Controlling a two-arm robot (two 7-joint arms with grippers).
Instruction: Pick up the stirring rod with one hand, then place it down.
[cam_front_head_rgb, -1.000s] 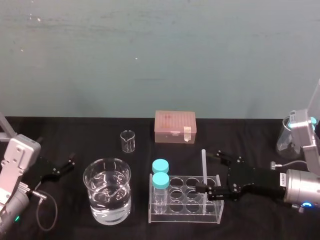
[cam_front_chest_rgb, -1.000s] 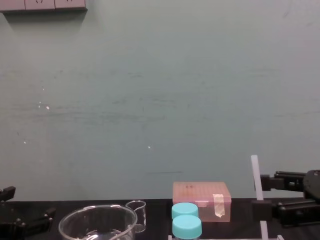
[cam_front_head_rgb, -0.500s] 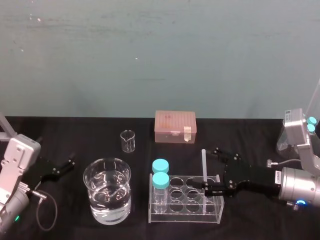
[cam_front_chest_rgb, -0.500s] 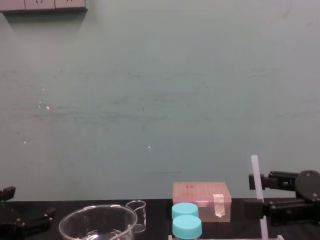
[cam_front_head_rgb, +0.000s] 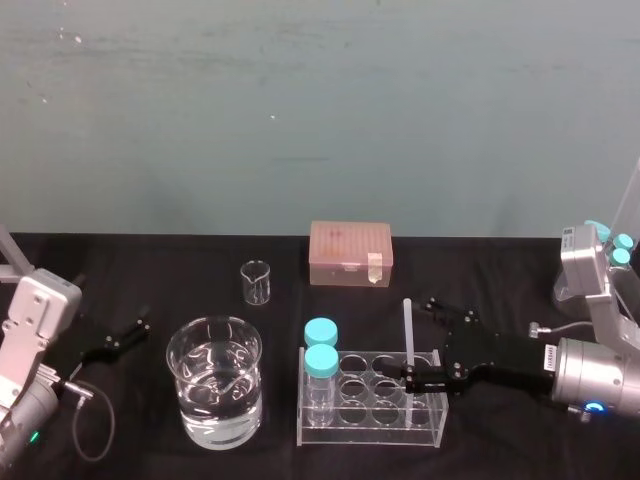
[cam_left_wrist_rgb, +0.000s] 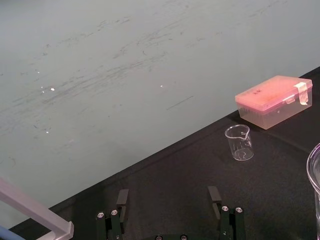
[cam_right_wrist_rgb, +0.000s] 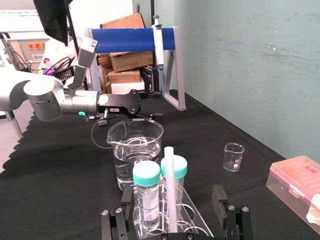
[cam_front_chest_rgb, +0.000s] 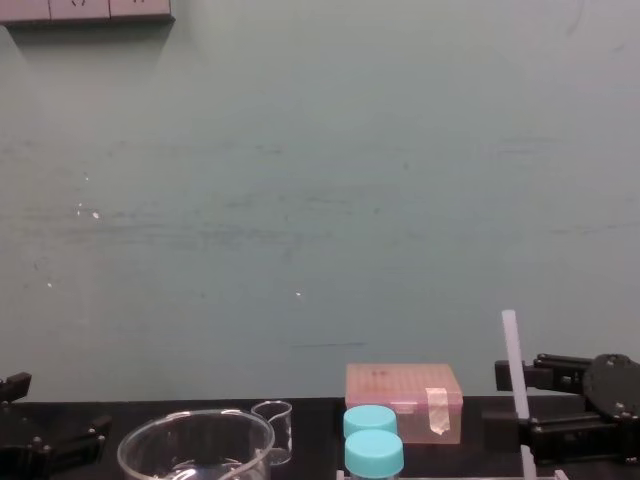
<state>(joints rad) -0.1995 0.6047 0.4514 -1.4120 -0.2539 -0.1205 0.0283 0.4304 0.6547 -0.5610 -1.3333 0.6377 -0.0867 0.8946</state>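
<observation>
Two grippers are in play. The right gripper (cam_right_wrist_rgb: 172, 192) is the working unit. It reaches in from the table's right edge, partway up the stirring rod (cam_front_head_rgb: 408, 335). Its fingers (cam_right_wrist_rgb: 218, 201) are spread wide, one on each side of the rod, and neither touches it. Nothing is gripped. The left gripper (cam_left_wrist_rgb: 169, 196) is parked near the table's left edge, its fingers likewise apart and empty.

Rod location: upright in a well at the right end of the clear rack (cam_front_head_rgb: 370, 430); which row cannot be told. The rack stands near the table's front edge, right of centre. Two blue-capped bottles (cam_front_head_rgb: 321, 333) occupy its left end. A large beaker of water (cam_front_head_rgb: 214, 385) sits left of the rack. A small beaker (cam_front_head_rgb: 256, 282) and a pink box (cam_front_head_rgb: 350, 253) sit toward the back edge.

Step in hand, as a judgement: the rod is seated and straddled. This fits either alignment before the grasp or release after set-down, and the stance alone does not settle which.

- For a grasp: close squarely on the shaft, then lift straight up until the tip clears the well. A sideways pull could lever the rack or knock the bottles.
- For a release: withdraw straight toward the right edge with the fingers wide, so that neither brushes the rod.
</observation>
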